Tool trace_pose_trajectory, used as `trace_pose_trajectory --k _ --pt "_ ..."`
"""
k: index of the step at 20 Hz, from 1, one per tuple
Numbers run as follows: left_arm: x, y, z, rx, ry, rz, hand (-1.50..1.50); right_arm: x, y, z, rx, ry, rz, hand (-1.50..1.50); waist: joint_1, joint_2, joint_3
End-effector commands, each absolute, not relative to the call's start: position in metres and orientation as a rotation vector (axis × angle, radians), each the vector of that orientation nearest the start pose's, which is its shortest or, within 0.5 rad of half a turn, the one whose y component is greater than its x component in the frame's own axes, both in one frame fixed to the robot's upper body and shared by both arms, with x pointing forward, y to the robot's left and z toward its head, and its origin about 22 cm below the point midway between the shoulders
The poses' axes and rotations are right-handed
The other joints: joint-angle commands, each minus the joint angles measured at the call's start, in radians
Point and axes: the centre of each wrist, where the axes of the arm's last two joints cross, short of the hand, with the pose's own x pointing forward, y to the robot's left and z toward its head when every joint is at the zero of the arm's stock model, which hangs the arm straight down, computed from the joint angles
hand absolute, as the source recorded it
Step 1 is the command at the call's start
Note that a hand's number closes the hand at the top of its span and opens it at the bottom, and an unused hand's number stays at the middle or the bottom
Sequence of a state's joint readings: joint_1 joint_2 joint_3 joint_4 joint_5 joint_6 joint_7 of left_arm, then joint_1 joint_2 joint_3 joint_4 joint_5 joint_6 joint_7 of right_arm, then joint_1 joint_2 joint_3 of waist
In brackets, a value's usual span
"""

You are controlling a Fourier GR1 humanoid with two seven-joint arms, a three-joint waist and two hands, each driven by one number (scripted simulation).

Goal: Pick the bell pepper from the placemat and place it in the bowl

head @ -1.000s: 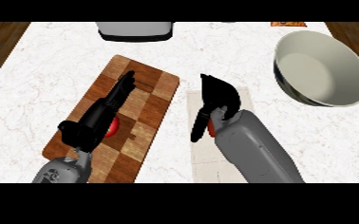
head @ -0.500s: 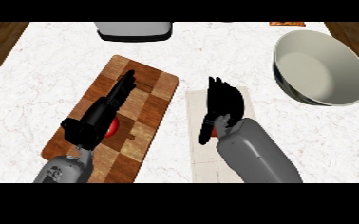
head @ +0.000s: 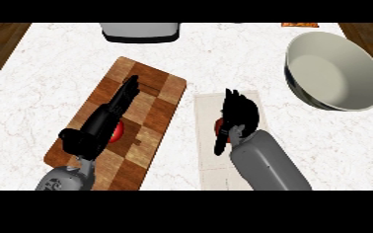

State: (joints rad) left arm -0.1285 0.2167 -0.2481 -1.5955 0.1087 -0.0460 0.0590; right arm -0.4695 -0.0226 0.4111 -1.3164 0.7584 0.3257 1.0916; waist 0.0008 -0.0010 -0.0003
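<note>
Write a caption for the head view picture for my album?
Right hand covers a red pepper on the placemat, bowl waiting nearby.

A white marble counter (head: 58, 79) carries a wooden cutting board (head: 157, 91) of checkered light and dark blocks, lying at a slant left of centre. A grey, dark-rimmed container (head: 140, 30) sits at the far edge. A small orange item (head: 300, 24) lies far right.
</note>
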Motion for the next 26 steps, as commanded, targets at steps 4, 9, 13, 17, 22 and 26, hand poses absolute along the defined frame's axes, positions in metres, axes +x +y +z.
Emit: trace_pose_trajectory --k 4,9,13,17,22,26 --pt "0.267 0.209 0.033 -0.154 -1.584 -0.397 0.0 0.302 -0.085 0.039 -0.829 -0.545 0.953 -1.5 0.001 0.001 0.0" --pt "0.265 0.192 0.028 -0.161 -1.595 -0.373 0.0 0.315 -0.079 0.049 -0.781 -0.626 0.929 1.5 0.005 0.001 0.0" --pt "0.267 0.206 0.032 -0.159 -1.589 -0.366 0.0 0.32 -0.095 0.026 -0.865 -0.714 0.997 1.5 0.002 0.001 0.0" --pt "0.273 0.21 0.018 -0.166 -1.605 -0.374 0.0 0.327 -0.099 0.023 -0.894 -0.724 0.98 1.5 0.0 0.002 0.0" --pt "0.254 0.207 0.046 -0.168 -1.589 -0.391 0.0 0.32 -0.081 0.02 -0.934 -0.749 0.97 1.5 0.008 0.001 0.0" --pt "0.259 0.217 0.027 -0.161 -1.573 -0.363 0.0 0.308 -0.114 0.041 -0.731 -1.002 1.338 1.5 -0.005 -0.003 0.0"
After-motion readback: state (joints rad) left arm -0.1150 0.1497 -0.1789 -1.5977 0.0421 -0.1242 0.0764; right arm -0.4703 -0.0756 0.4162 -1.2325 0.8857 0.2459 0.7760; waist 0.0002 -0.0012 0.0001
